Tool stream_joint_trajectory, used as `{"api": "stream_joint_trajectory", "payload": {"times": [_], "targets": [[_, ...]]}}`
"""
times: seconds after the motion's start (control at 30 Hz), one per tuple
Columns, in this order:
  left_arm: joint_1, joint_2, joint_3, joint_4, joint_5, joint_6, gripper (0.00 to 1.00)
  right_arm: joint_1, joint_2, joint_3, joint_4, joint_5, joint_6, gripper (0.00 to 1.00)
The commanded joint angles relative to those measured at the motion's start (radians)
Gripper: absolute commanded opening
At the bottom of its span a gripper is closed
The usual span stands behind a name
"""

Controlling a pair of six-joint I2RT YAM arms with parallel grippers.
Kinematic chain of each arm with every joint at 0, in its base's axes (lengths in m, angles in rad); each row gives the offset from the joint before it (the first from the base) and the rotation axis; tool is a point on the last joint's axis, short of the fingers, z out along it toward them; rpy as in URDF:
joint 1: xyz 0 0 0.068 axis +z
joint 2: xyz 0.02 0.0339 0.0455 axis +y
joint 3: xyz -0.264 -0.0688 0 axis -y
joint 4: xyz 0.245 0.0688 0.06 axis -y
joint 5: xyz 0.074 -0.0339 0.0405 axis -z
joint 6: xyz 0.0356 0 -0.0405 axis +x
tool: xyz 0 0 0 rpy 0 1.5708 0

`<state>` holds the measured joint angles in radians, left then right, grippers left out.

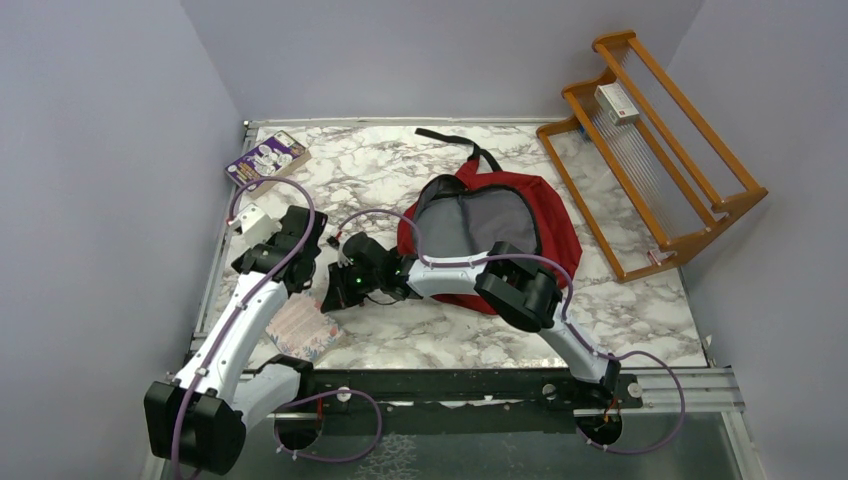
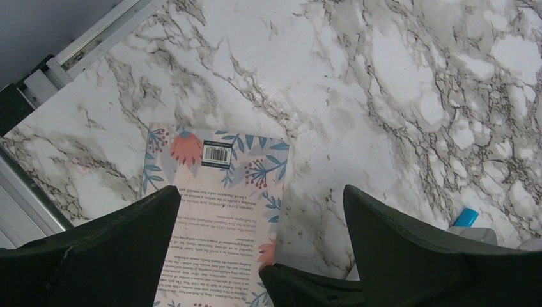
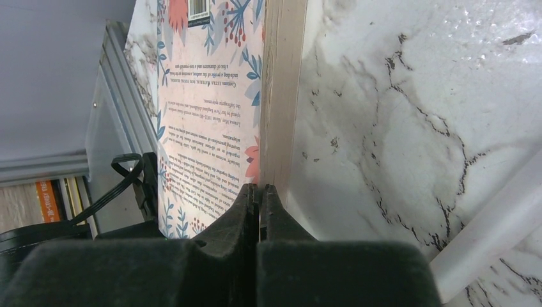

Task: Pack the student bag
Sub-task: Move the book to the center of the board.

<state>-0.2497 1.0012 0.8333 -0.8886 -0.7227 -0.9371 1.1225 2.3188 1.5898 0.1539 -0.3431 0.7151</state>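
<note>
The right gripper [image 3: 259, 192] was shut tight, its two black fingers [image 3: 246, 211] pressed flat against each other. The tips sat right at the near edge of the thin pink paper book with blue leaves and red flowers [image 3: 204, 115]. They touched the book where its cover met the cream page edge. I could not tell if a bit of the cover was pinched between them.

The left gripper [image 2: 262, 192] was open as wide as could be. It hung above the same book and held nothing. One of its fingers [image 2: 128, 243] was over the book and the other was over the bare white and grey marble table [image 2: 396, 83].

The big red cloth student bag [image 1: 545, 215] lay on the table, to the right of both grippers. Its top was open and the grey inside showed. The right arm reached across its front edge.
</note>
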Motion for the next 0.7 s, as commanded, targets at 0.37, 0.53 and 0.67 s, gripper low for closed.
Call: {"api": "stream_joint_trajectory", "payload": {"times": [0.37,0.53,0.67], "targets": [[0.092,0.068,-0.111,-0.084,-0.036,-0.188,0.99,-0.020,-0.012,-0.072,0.004,0.011,-0.012,0.10],[0.283,0.061,-0.186,0.054,0.088,-0.066,0.99,-0.020,-0.017,-0.069,-0.003,-0.003,-0.020,0.13],[0.380,0.068,-0.224,0.137,0.168,-0.013,0.99,-0.021,-0.014,-0.055,-0.014,-0.012,-0.025,0.15]]}}
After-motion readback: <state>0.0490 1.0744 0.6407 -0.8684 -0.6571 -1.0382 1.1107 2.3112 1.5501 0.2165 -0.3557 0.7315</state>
